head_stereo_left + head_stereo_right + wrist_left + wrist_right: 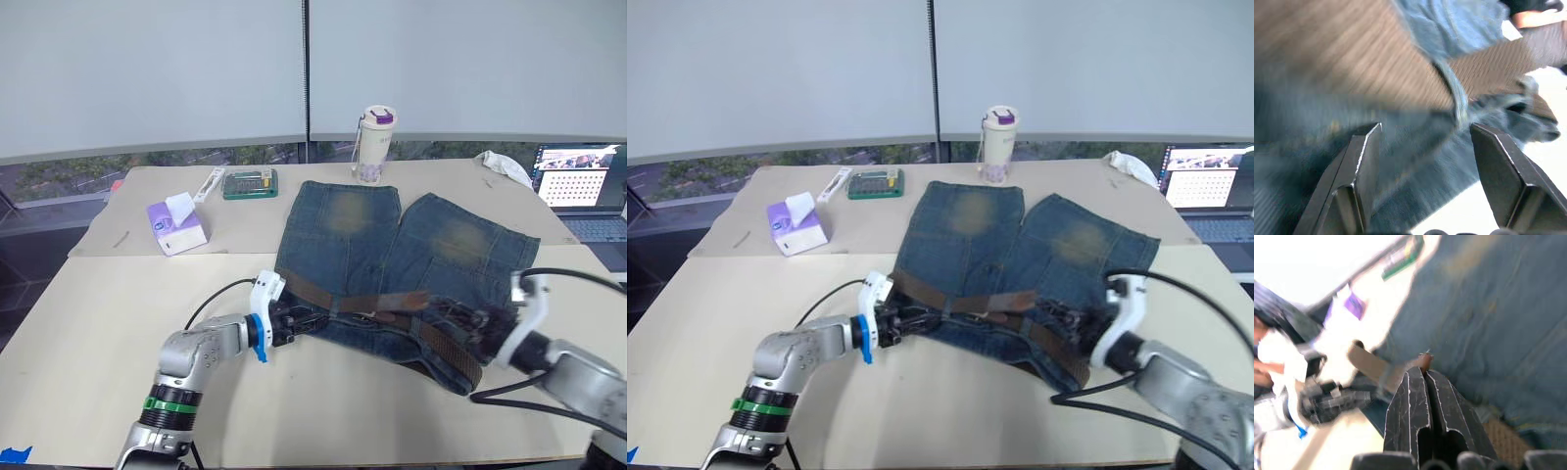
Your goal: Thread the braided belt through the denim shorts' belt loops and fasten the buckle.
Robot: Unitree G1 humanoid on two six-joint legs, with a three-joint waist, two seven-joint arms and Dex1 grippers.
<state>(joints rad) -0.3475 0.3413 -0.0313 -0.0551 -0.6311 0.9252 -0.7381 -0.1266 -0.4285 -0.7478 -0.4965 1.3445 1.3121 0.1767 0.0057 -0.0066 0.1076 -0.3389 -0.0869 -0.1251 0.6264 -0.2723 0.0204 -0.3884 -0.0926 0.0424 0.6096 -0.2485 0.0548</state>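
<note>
Nearest the head camera, the left gripper [294, 323] sits at lower centre-left of the frame, its black fingers against the left end of the shorts' waistband. At lower right, the right gripper [480, 321] reaches into the bunched waistband on the other side. Between them the braided belt [367, 302] runs as a brown band along the waist of the denim shorts [392, 245], whose two legs spread toward the upper middle of the frame. Further back on the table [88, 313] stand a tissue box [176, 227], a green tool case [250, 183] and a lidded cup [374, 145]; a laptop [583, 191] lies at the right edge.

From the left wrist camera, the two fingers [1361, 171] stand wide apart with blue denim between them, and a belt loop [1452, 93] crosses the brown belt above. Blur hides whether either finger touches the cloth.

From the right wrist camera, the fingers [1425, 401] are pressed together, apparently pinching the brown belt tip [1424, 360] at their ends, with denim filling the upper right of that frame.
</note>
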